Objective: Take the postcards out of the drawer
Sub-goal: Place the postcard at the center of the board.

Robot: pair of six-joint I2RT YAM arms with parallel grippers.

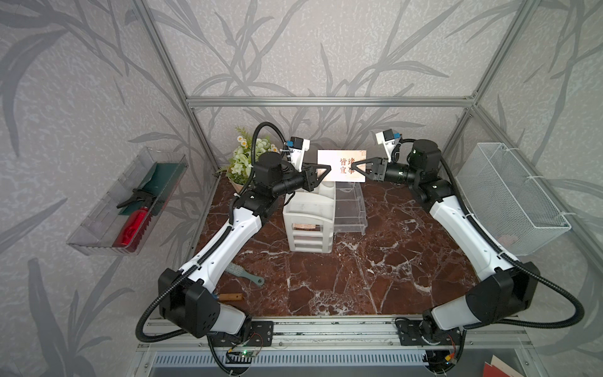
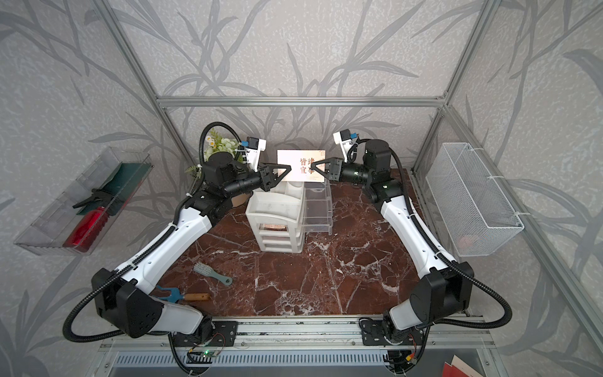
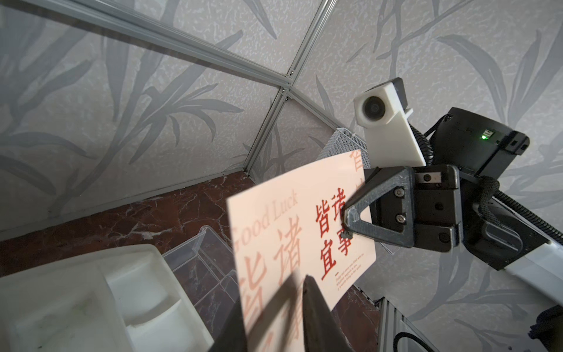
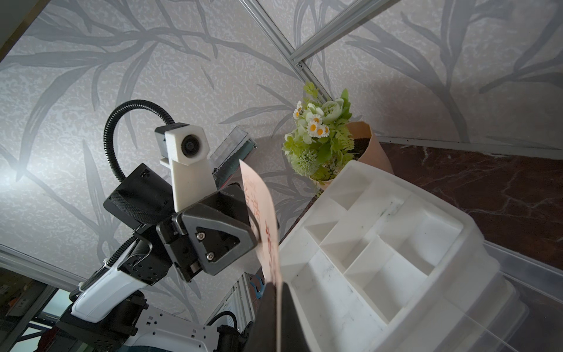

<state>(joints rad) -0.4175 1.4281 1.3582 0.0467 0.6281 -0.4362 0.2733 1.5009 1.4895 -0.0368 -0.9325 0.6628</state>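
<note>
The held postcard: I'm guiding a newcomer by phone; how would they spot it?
Find the white drawer tower at the back of the marble table. Just above it, the right gripper pinches a cream postcard. Only it hangs in the air, showing red Chinese characters.

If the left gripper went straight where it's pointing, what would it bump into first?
The postcard: the left gripper is right at its edge. Past that, likely the right gripper pinching the other side, though depth is unclear.

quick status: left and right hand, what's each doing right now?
Left hand: at the postcard edge; open or closed cannot be told.
Right hand: closed on the postcard.
</note>
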